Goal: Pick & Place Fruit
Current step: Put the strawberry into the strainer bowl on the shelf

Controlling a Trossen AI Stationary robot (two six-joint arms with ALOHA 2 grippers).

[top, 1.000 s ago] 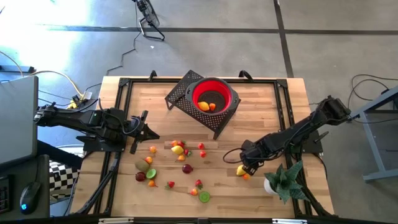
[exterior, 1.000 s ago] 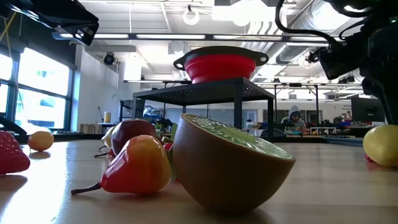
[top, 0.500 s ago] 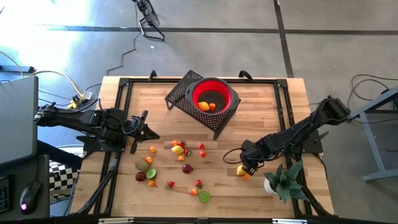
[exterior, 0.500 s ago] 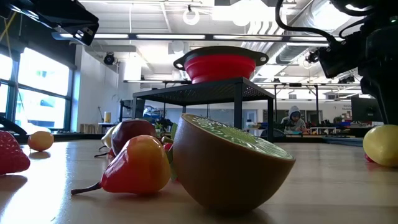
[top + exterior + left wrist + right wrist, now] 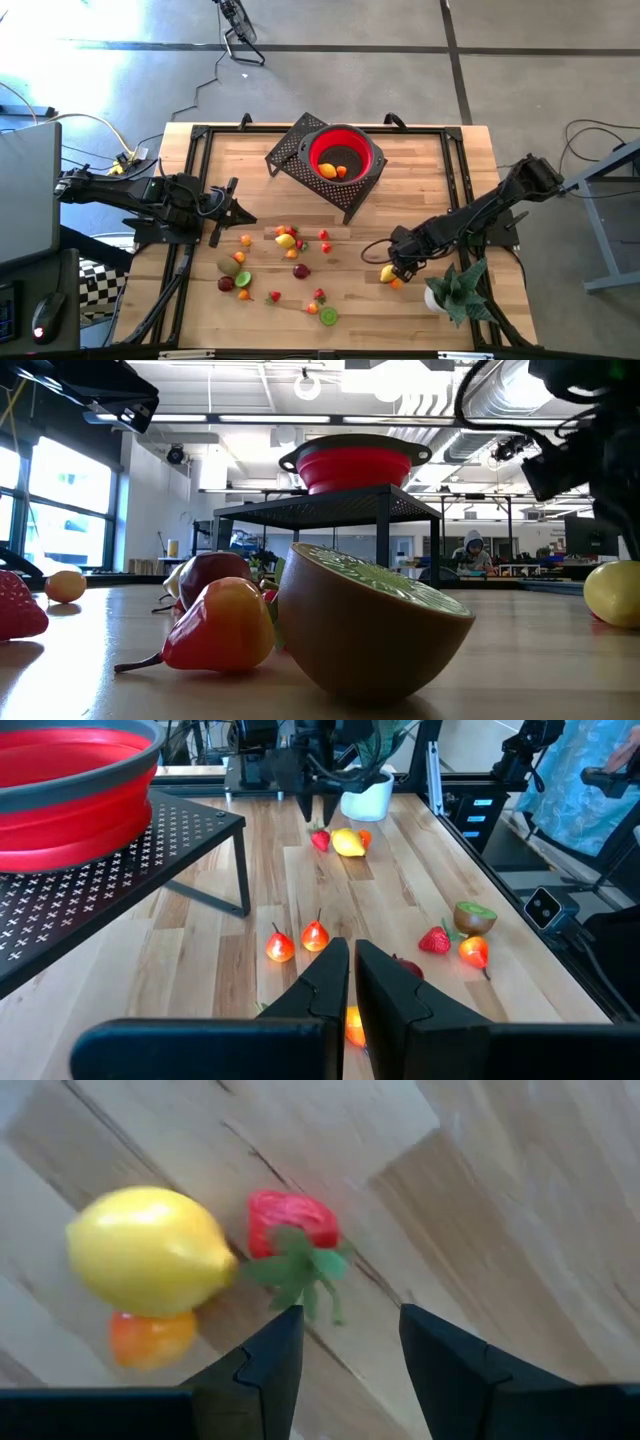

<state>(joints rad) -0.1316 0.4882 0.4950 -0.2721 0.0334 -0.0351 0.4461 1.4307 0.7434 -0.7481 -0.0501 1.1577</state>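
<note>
The right gripper (image 5: 345, 1345) has its fingers apart and empty, low over the counter (image 5: 400, 200). The strawberry (image 5: 290, 1225) lies straight ahead, its leaves pointing toward them, beside the lemon (image 5: 148, 1250). The left gripper (image 5: 350, 970) waits closed, farther away.

From overhead, the fruit (image 5: 285, 262) scattered mid-worktop is tiny but can still be sorted by kind. In the low view a strawberry (image 5: 20, 605) and a lemon (image 5: 615, 593) get chopped by the edges, and the right wrist view is pretty blurry.

- Red bowl (image 5: 345, 152) on a black perforated stand (image 5: 292, 152) (cross-shaped holes)
- Yellow lemon (image 5: 148, 1250)
- Red strawberry (image 5: 291, 1222), green leaves
- Pale wood-grain table (image 5: 400, 310)
</note>
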